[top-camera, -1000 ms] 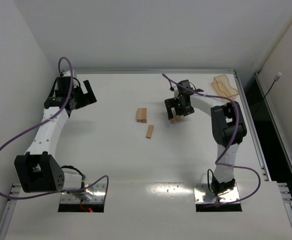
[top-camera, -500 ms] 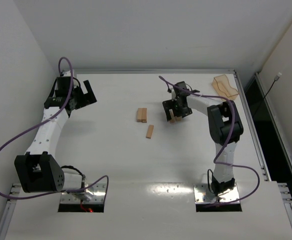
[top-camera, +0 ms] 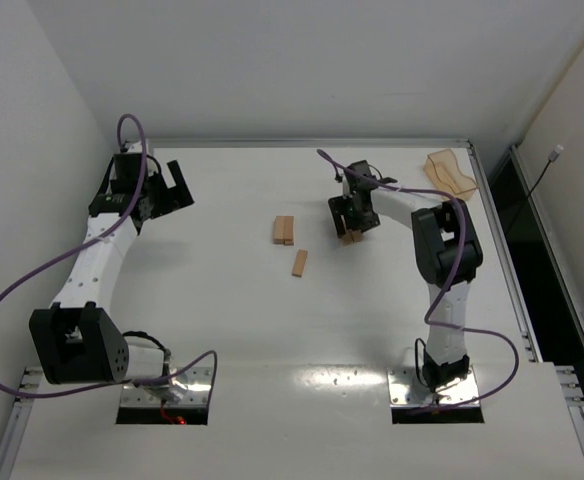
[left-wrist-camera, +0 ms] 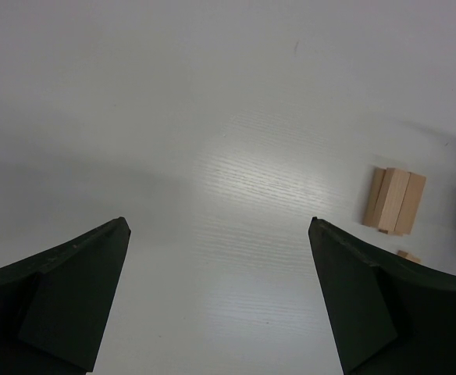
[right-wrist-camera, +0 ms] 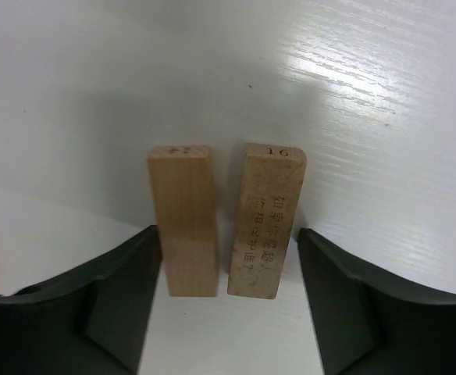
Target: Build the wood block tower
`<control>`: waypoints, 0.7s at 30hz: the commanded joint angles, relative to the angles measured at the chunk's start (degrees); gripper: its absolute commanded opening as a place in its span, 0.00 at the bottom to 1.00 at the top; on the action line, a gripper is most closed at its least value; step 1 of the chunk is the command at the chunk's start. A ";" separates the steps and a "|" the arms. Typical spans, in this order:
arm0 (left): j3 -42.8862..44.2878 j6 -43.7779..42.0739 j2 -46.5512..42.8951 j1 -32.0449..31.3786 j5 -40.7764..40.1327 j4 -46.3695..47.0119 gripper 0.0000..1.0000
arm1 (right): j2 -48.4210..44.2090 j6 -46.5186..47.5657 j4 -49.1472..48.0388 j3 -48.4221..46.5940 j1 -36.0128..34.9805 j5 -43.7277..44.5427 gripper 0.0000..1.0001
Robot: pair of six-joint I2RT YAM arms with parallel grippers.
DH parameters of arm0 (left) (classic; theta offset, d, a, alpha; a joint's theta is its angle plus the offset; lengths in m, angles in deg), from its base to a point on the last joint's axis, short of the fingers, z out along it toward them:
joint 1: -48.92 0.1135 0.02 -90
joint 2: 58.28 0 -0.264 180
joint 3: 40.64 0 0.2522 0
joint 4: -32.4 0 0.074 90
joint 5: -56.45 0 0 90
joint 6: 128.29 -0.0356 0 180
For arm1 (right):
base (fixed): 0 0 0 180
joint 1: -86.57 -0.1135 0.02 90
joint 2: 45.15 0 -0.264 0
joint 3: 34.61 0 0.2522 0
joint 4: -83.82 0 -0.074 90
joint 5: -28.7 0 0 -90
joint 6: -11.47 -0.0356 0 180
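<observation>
Tan wood blocks (right-wrist-camera: pixel 183 226): two lie side by side on the tabletop (top-camera: pixel 222 300) between the right jaws, which stand apart, not clamped (one block bears printed characters). Tower (top-camera: pixel 284 230) sits left of them, a lone block (top-camera: pixel 299 263) just nearer. Left jaws apart, far left.

Tan wood blocks (right-wrist-camera: pixel 183 226), black fingers (right-wrist-camera: pixel 95 308), white table (top-camera: pixel 222 320), orange-tan tray (top-camera: pixel 450 172).
</observation>
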 commanded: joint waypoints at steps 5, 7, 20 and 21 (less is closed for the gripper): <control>0.17 0.29 0.66 -0.37 -0.01 1.67 0.99 | 0.80 -2.38 -1.41 0.68 -0.62 -1.08 0.49; 0.17 0.29 0.66 -0.37 -0.01 1.67 0.99 | 0.19 -3.51 -1.41 2.09 -1.14 -1.08 0.33; -2.91 1.34 -0.93 -0.37 -1.77 1.67 0.99 | -5.96 -21.86 5.88 -1.24 -4.03 2.87 0.00; -2.91 1.34 -0.93 -0.37 -1.77 1.67 0.99 | -5.97 -23.37 8.06 -2.04 -4.04 3.74 0.00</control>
